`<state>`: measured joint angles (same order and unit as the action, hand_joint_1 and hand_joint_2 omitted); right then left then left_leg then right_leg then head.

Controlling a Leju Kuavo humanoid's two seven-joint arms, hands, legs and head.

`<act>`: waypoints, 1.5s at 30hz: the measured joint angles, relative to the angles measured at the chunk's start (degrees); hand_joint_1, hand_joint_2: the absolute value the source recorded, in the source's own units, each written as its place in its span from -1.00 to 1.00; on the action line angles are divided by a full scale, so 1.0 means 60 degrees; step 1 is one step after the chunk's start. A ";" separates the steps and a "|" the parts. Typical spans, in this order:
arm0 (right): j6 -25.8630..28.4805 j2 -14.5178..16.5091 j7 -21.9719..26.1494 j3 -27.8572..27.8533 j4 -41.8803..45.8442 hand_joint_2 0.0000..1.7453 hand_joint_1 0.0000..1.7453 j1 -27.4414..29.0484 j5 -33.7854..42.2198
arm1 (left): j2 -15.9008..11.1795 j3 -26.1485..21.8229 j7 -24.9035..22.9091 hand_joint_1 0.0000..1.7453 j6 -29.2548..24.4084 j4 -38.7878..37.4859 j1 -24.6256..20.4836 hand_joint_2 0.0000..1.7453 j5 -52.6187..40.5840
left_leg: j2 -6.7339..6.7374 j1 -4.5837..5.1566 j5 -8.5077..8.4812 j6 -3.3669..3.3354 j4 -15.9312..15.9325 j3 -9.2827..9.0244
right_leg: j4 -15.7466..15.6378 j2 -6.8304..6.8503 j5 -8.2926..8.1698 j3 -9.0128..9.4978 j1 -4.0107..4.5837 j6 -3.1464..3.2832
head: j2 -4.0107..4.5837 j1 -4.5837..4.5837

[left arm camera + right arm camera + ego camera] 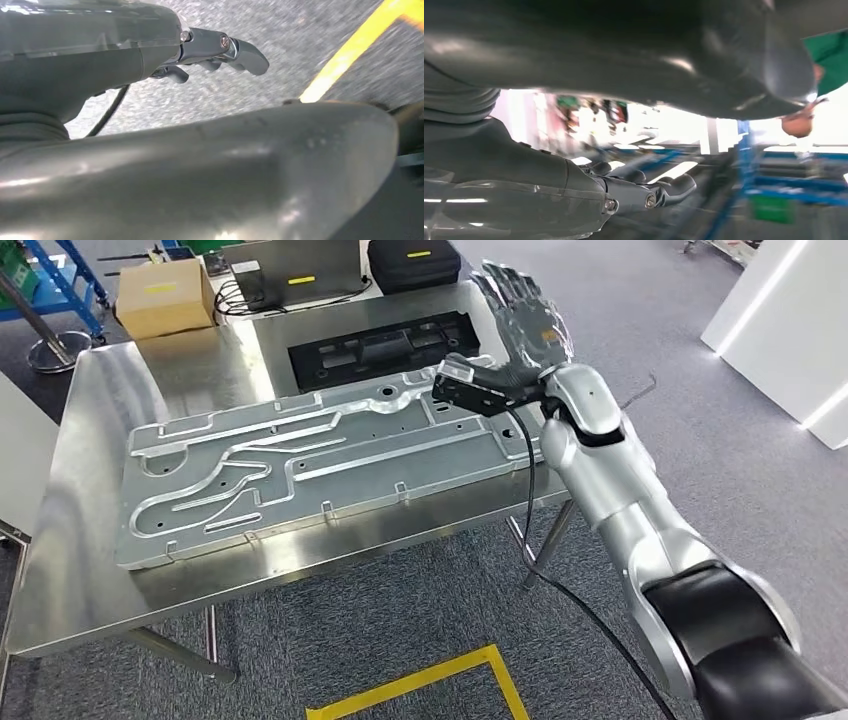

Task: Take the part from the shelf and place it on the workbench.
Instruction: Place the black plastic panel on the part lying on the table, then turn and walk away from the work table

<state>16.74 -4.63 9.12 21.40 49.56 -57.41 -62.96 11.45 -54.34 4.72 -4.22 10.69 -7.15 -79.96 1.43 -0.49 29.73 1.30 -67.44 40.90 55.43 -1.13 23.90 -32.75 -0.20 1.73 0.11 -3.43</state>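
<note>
Head view: large stamped silver metal panel with raised channels [320, 475] lying flat across the shiny stainless steel tabletop [90, 570], free of any grasp. Right hand [520, 315] raised above the far right end of the panel, fingers spread, nothing held. Judged from this layout, placement on the workbench apparently complete; withdrawal of the arm apparently all that is left. Behind the panel, a black moulded plastic tray [385, 345]; further back a brown cardboard box [165, 298], a black zipped case [413, 262] and a grey flat case [295, 270]. Grey speckled carpet floor [380, 620] below, marked with yellow tape [420, 685]; white partition [790, 330] at right; blue metal frame [60, 280] at far left.

Left wrist view: left hand [215, 52] hanging over the grey carpet beside a yellow tape line, dark fingers [247, 55] extended, nothing between them.

Right wrist view: right hand seen from behind, fingers [674, 187] apart and holding nothing; blurred blue racking [774, 180] and bright lights beyond, details too smeared to tell.
</note>
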 joint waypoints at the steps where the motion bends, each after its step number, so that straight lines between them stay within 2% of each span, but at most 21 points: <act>1: 0.0114 -0.0026 -0.0014 -0.0357 0.0380 -1.00 -1.00 0.0467 -0.0016 | -0.0033 -0.0017 -0.0007 -1.00 -0.0007 0.0000 0.0063 -1.00 0.0022 | -0.0018 -0.0021 0.0241 0.0030 -0.0577 0.0019 | 0.0017 -0.0084 -0.0122 -0.0168 -0.0009 -0.0006 | 0.0000 0.0000; 2: 0.0175 -0.0049 -0.0026 -0.0682 0.0723 -1.00 -1.00 0.0901 -0.0058 | -0.0064 -0.0035 -0.0003 -1.00 -0.0023 0.0000 0.0109 -1.00 0.0035 | -0.0023 -0.0036 0.0217 0.0049 -0.0917 -0.0059 | 0.0048 -0.0161 -0.0235 -0.0340 -0.0016 -0.0019 | 0.0000 0.0000; 4: 0.0222 -0.0088 -0.0046 -0.1315 0.1391 -1.00 -1.00 0.1659 -0.0144 | -0.0123 -0.0070 0.0017 -1.00 -0.0076 0.0000 0.0161 -1.00 0.0054 | -0.0039 -0.0046 -0.0248 0.0041 -0.0679 -0.0610 | 0.0153 -0.0294 -0.0432 -0.0690 -0.0034 -0.0068 | 0.0000 0.0000; 7: 0.0258 -0.0106 -0.0045 -0.2143 0.2235 -1.00 -1.00 0.2442 -0.0182 | -0.0210 -0.0138 0.0037 -1.00 -0.0140 0.0005 0.0159 -1.00 0.0099 | -0.0140 -0.0007 -0.0143 -0.0077 0.1156 -0.1994 | 0.0328 -0.0427 -0.0655 -0.1060 -0.0031 -0.0192 | 0.0000 0.0000; 9: 0.0300 -0.0113 -0.0034 -0.2512 0.2639 -1.00 -1.00 0.2742 -0.0191 | -0.0230 -0.0190 0.0042 -1.00 -0.0149 0.0007 0.0143 -1.00 0.0121 | -0.0157 0.0060 0.0054 -0.0163 0.1743 -0.2327 | 0.0332 -0.0469 -0.0831 -0.1141 -0.0019 -0.0309 | 0.0000 0.0001; 11: 0.0344 -0.0112 -0.0026 -0.2749 0.2906 -1.00 -1.00 0.2968 -0.0172 | -0.0233 -0.0219 0.0046 -1.00 -0.0161 0.0006 0.0136 -1.00 0.0134 | -0.0061 0.0034 -0.0132 -0.0301 0.1805 -0.2209 | 0.0324 -0.0460 -0.0894 -0.1202 -0.0040 -0.0420 | 0.0000 0.0001; 12: 0.0380 -0.0087 -0.0006 -0.2885 0.3049 -1.00 -1.00 0.3119 -0.0098 | -0.0236 -0.0227 0.0057 -1.00 -0.0175 0.0006 0.0133 -1.00 0.0151 | 0.0005 0.0015 -0.0259 -0.0395 0.1841 -0.2125 | 0.0469 -0.0373 -0.0665 -0.1273 -0.0053 -0.0477 | 0.0000 0.0001; 16: 0.0714 0.0309 0.0560 -0.3887 0.3886 -1.00 -1.00 0.4558 0.1036 | -0.0240 -0.0242 0.0158 -1.00 -0.0300 0.0007 0.0142 -1.00 0.0216 | 0.0163 0.0001 -0.0743 -0.0532 0.1884 -0.1618 | 0.2584 0.0009 0.1129 -0.1720 -0.0121 -0.0721 | 0.0000 0.0000; 18: 0.0840 0.0595 0.1174 -0.4556 0.4318 -1.00 -1.00 0.5767 0.1987 | -0.0239 -0.0245 0.0207 -1.00 -0.0376 0.0007 0.0145 -1.00 0.0217 | 0.0156 -0.0019 -0.0917 -0.0480 0.1864 -0.1334 | 0.3127 0.0044 0.0987 -0.1550 -0.0178 -0.0804 | 0.0000 0.0000; 20: 0.0899 0.0851 0.1815 -0.5132 0.4610 -1.00 -1.00 0.6909 0.2708 | -0.0236 -0.0246 0.0246 -1.00 -0.0453 0.0007 0.0147 -1.00 0.0217 | 0.0131 -0.0037 -0.1064 -0.0383 0.1804 -0.1060 | 0.2483 0.0067 0.0553 -0.0801 -0.0244 -0.0836 | 0.0000 0.0000; 22: 0.0953 0.1068 0.2217 -0.5506 0.4773 -1.00 -1.00 0.7693 0.2956 | -0.0235 -0.0249 0.0269 -1.00 -0.0502 0.0009 0.0141 -1.00 0.0216 | 0.0140 -0.0015 -0.1175 -0.0251 0.1702 -0.0856 | 0.1114 0.0081 0.0741 0.0303 -0.0244 -0.0759 | 0.0000 -0.0001; 24: 0.0756 0.1226 0.2276 -0.5734 0.4873 -1.00 -1.00 0.8200 0.3176 | -0.0230 -0.0249 0.0291 -1.00 -0.0511 0.0011 0.0117 -1.00 0.0203 | 0.0176 -0.0012 -0.1305 -0.0105 0.1656 -0.0770 | 0.0305 0.0087 0.1047 0.0835 -0.0169 -0.0575 | 0.0000 -0.0003; 27: 0.0211 0.1293 0.2356 -0.6021 0.4802 -1.00 -1.00 0.8896 0.3989 | -0.0219 -0.0248 0.0257 -1.00 -0.0518 0.0011 0.0135 -1.00 0.0143 | 0.0108 -0.0090 -0.1259 0.0073 0.1524 -0.0673 | 0.0205 0.0217 0.0903 0.0750 -0.0122 -0.0264 | 0.0000 -0.0004; 31: 0.0060 0.1276 0.3034 -0.6401 0.3839 -1.00 -1.00 0.9481 0.4690 | -0.0219 -0.0247 0.0157 -1.00 -0.0560 0.0011 0.0262 -1.00 0.0053 | -0.0109 -0.0116 0.0216 0.0139 -0.0551 0.0019 | 0.0204 0.0457 0.0668 0.0481 -0.0060 -0.0021 | 0.0000 -0.0004; 32: 0.0041 0.1269 0.3173 -0.6506 0.3434 -1.00 -1.00 0.9551 0.4720 | -0.0219 -0.0246 0.0142 -1.00 -0.0583 0.0011 0.0283 -1.00 0.0029 | -0.0130 -0.0114 0.0361 0.0138 -0.0974 0.0090 | 0.0220 0.0528 0.0623 0.0398 -0.0029 -0.0006 | 0.0000 -0.0004; 34: 0.0034 0.1264 0.3418 -0.6718 0.2298 -1.00 -1.00 0.9516 0.4752 | -0.0219 -0.0242 0.0128 -1.00 -0.0638 0.0011 0.0305 -1.00 -0.0014 | -0.0125 -0.0092 0.0142 0.0089 -0.0772 -0.0309 | 0.0263 0.0679 0.0562 0.0268 0.0022 0.0000 | 0.0000 -0.0005; 37: 0.0160 0.1264 0.3589 -0.7026 0.0127 -1.00 -1.00 0.9137 0.4792 | -0.0225 -0.0214 0.0113 -1.00 -0.0692 0.0013 0.0248 -1.00 -0.0106 | 0.0241 0.0053 -0.0344 -0.0120 0.1156 -0.1648 | 0.0313 0.0929 0.0527 0.0220 0.0071 -0.0043 | 0.0000 -0.0005; 39: 0.0294 0.1261 0.3448 -0.7210 -0.1335 -1.00 -1.00 0.8850 0.4805 | -0.0233 -0.0197 0.0068 -1.00 -0.0702 0.0015 0.0176 -1.00 -0.0161 | 0.0446 0.0157 -0.0339 -0.0249 0.1734 -0.1926 | 0.0329 0.1143 0.0493 0.0228 0.0086 -0.0120 | 0.0000 -0.0004; 41: 0.0394 0.1270 0.3284 -0.7313 -0.2471 -1.00 -1.00 0.8636 0.4770 | -0.0235 -0.0193 0.0018 -1.00 -0.0712 0.0015 0.0156 -1.00 -0.0185 | 0.0302 0.0146 -0.0428 -0.0345 0.1864 -0.1894 | 0.0347 0.1297 0.0485 0.0241 0.0076 -0.0214 | 0.0000 -0.0004; 43: 0.0440 0.1357 0.3239 -0.7372 -0.3186 -1.00 -1.00 0.8487 0.4735 | -0.0236 -0.0191 -0.0006 -1.00 -0.0724 0.0015 0.0155 -1.00 -0.0188 | 0.0125 0.0079 -0.0571 -0.0441 0.1968 -0.1869 | 0.0693 0.0961 0.0789 0.0097 0.0039 -0.0323 | 0.0000 -0.0004; 45: 0.0458 0.1481 0.3211 -0.7479 -0.3755 -1.00 -1.00 0.8389 0.4720 | -0.0229 -0.0188 -0.0012 -1.00 -0.0730 0.0015 0.0130 -1.00 -0.0192 | -0.0053 0.0053 -0.0690 -0.0498 0.2003 -0.1778 | 0.1738 0.0443 0.1463 -0.0360 -0.0027 -0.0424 | 0.0000 -0.0004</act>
<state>19.49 4.25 28.39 -23.47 27.04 -7.08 -34.64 10.08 -55.47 4.64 -8.61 10.78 -6.37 -81.12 1.12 -0.17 25.59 -1.69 -55.42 30.24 65.86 1.53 32.68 -34.91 -0.37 -0.81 0.11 -3.45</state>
